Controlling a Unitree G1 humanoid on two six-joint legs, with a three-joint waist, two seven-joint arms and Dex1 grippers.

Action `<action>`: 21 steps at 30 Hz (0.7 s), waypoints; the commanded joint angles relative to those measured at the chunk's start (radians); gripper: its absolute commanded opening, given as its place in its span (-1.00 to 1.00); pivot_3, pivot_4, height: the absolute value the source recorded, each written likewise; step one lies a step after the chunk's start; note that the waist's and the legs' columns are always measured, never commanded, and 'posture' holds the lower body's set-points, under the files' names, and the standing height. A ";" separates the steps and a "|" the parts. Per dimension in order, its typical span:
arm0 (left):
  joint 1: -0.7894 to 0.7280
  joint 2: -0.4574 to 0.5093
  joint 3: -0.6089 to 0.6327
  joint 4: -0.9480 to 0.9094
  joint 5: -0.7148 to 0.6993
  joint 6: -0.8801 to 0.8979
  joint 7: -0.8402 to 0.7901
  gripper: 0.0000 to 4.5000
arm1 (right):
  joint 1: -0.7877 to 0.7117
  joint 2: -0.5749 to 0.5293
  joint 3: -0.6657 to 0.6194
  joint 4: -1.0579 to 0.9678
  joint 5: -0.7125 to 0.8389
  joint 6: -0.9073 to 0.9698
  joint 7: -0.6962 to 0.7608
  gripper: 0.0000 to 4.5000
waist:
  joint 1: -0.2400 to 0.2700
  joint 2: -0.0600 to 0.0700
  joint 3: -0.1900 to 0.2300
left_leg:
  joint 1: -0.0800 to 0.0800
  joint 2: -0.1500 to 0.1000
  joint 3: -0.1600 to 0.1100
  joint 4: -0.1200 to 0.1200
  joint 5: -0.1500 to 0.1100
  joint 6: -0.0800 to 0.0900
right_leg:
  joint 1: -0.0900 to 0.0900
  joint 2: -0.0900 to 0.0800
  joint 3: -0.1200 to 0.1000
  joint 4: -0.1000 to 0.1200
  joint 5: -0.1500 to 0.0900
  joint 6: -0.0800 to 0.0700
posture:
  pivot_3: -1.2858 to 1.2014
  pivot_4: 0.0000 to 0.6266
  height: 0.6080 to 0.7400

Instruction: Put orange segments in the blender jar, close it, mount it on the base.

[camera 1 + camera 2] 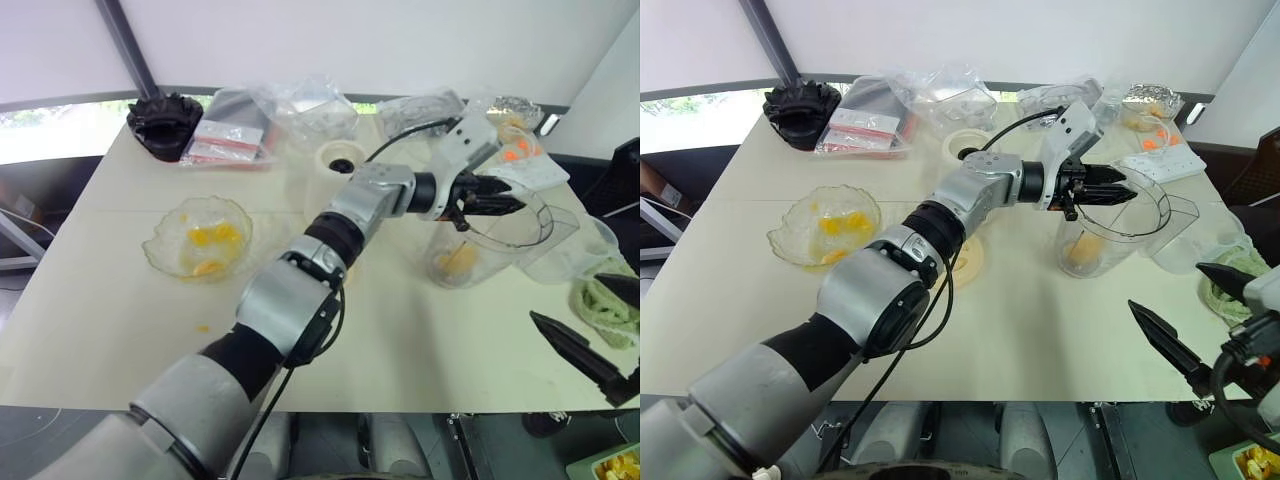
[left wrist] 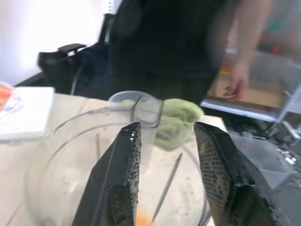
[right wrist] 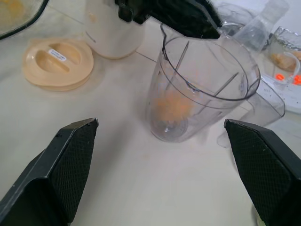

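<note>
The blender jar [image 1: 480,250] stands upright on the table's right side, with orange segments [image 3: 171,106] lying at its bottom. My left gripper [image 1: 1115,192] hovers level over the jar's mouth; its fingers [image 2: 122,174] are open with nothing between them. More orange segments [image 1: 215,240] lie in a shallow glass dish [image 1: 160,250] on the left. Behind my left arm is the cream-white base [image 1: 335,165]. The flat cream lid [image 3: 59,63] lies beside it. My right gripper [image 1: 600,320] is wide open and empty, nearer to me than the jar and to its right.
Plastic bags [image 1: 300,110] and a black object [image 1: 165,125] crowd the table's back. A smaller clear cup [image 1: 575,250] and a green cloth [image 1: 600,305] sit right of the jar. A white board with orange-red bits [image 1: 520,160] is behind it. A person [image 2: 188,42] stands past the table.
</note>
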 commanded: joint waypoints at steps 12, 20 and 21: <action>-0.089 0.077 0.184 -0.040 -0.104 -0.013 0.049 0.98 | 0.127 0.048 0.090 -0.008 -0.120 -0.184 -0.091 1.00 | -0.004 0.001 0.000 | -0.001 0.001 0.000 0.000 -0.001 0.002 | 0.002 0.000 -0.001 -0.008 0.000 0.000 | 0.03 -0.52 1.00; 0.090 0.271 0.094 -0.244 -0.043 0.010 -0.077 0.98 | -0.100 0.038 0.400 0.224 -0.425 -0.183 -0.124 1.00 | -0.003 0.007 -0.004 | 0.002 0.001 0.000 -0.001 -0.002 0.003 | 0.005 0.000 0.000 -0.010 0.004 -0.004 | 0.03 -0.52 1.00; 0.140 0.293 0.069 -0.302 -0.033 0.015 -0.095 0.98 | -0.127 0.036 0.433 0.266 -0.472 -0.191 -0.115 1.00 | -0.002 0.007 -0.004 | 0.002 0.000 0.000 -0.001 -0.002 0.003 | 0.005 -0.001 0.000 -0.010 0.004 -0.004 | 0.03 -0.52 1.00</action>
